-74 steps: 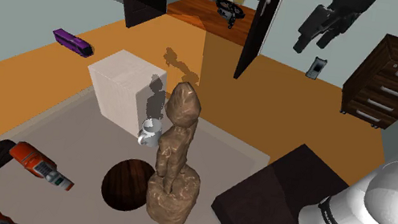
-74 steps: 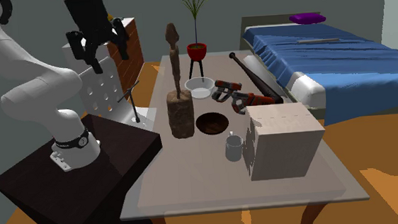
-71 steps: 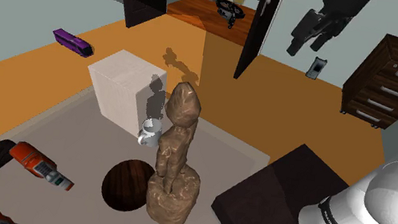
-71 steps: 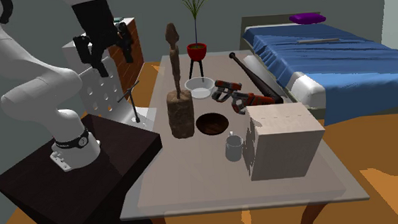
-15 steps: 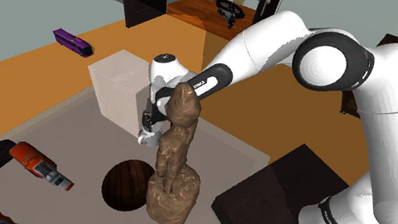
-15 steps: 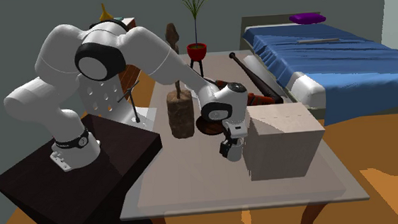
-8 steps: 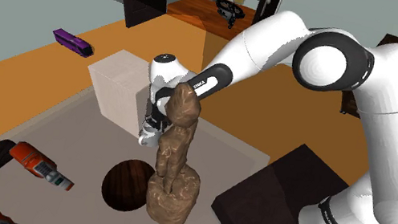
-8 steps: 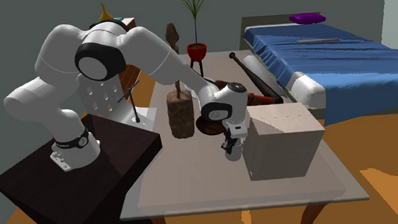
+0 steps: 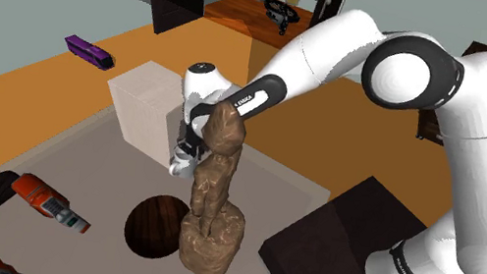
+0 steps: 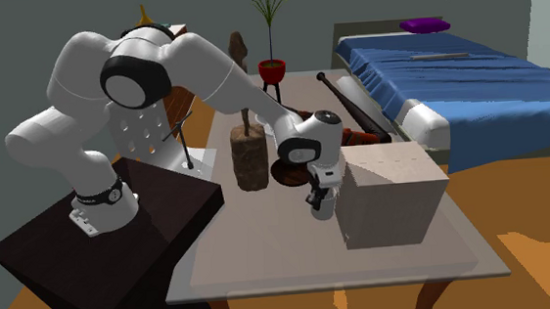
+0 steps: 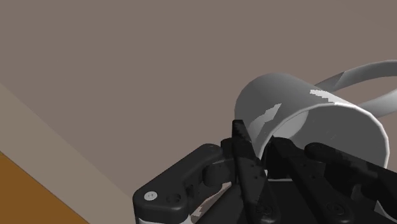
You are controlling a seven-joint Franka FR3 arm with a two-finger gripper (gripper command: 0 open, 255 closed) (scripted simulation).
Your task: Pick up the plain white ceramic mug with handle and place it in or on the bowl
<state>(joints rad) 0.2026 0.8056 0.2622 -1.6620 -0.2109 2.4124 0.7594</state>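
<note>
Our pincer (image 11: 257, 149) is clamped on the rim of the pale grey mug (image 11: 299, 102), one finger inside and one outside, which we judge a firmer hold than the thin handle (image 11: 356, 73) on the mug's far side, with only a short carry to the dark bowl (image 9: 150, 228) lying near the pincer

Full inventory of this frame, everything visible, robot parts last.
mug: 1, white-grey, beside the box, clasped at its wall
bowl: 1, dark brown, on the table by the sculpture's base
sculpture: 1, brown, upright on the table
box: 1, pale beige, on the table next to the mug
drills: 2, orange-red, on the table past the bowl
bat: 1, black, on the table towards the bed
plant: 1, red pot, table's far end
bed: 1, blue, beside the table
table: 1, grey-brown
arm: 1, white, reaching past the sculpture
gripper: 1, black, shut on the mug
</note>
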